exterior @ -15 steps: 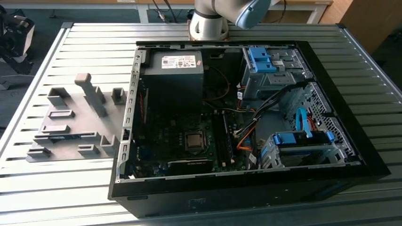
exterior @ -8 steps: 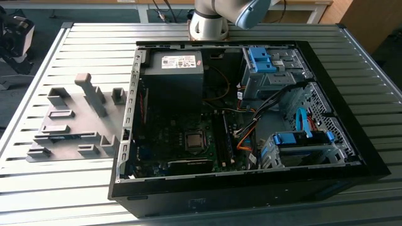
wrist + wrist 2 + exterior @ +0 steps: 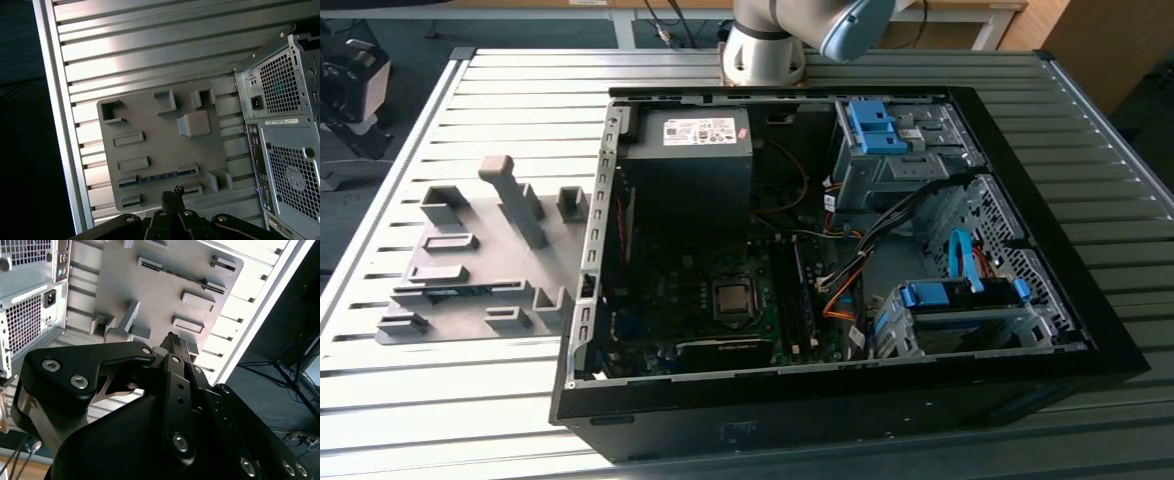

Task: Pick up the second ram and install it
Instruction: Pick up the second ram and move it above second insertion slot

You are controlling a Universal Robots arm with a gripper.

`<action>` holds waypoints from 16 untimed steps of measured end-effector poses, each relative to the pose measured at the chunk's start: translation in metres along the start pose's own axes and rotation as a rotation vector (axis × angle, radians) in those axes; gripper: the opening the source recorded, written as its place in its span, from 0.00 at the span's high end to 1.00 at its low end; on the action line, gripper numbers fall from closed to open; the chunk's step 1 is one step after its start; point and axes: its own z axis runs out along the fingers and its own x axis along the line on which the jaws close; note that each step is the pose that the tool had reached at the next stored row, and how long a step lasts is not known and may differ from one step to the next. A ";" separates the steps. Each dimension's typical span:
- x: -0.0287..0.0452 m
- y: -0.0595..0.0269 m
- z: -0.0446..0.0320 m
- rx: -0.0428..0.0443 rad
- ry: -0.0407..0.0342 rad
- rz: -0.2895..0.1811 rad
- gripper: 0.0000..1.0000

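The gripper (image 3: 172, 341) has its two fingers drawn right together with nothing pinched between them. It hangs high over the grey fixture plate (image 3: 150, 120), close to the rear panel of the computer case (image 3: 854, 400). Down past the fingertips, and well apart from them, the second ram (image 3: 157, 177) stands on its edge in a groove of that plate, held between small grey blocks (image 3: 125, 181) at its ends.

In the exterior view the plate lies on the slatted table (image 3: 454, 400), to the exterior view's left of the case. The ram is in the near part of the plate.

I'd judge the stick to be light and stiff, but thin and easily hurt. It would not take bending, and its chips and contact edge should not be squeezed or scraped. Its flat faces look smooth and might slip. Only its upper edge stands proud, so the sensible hold is across the two flat faces, about midway along its length.

Its long axis runs along the table's slats, left to right in the exterior view. That sets it crosswise to the long black memory slots (image 3: 795, 290) in the case, which run near to far.
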 end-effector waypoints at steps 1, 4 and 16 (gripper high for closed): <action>0.0000 0.0000 0.0001 0.0003 -0.0006 0.012 0.89; 0.0000 0.0000 0.0002 0.0016 -0.0022 0.048 0.89; 0.0000 0.0000 0.0013 0.0060 -0.0098 0.219 0.89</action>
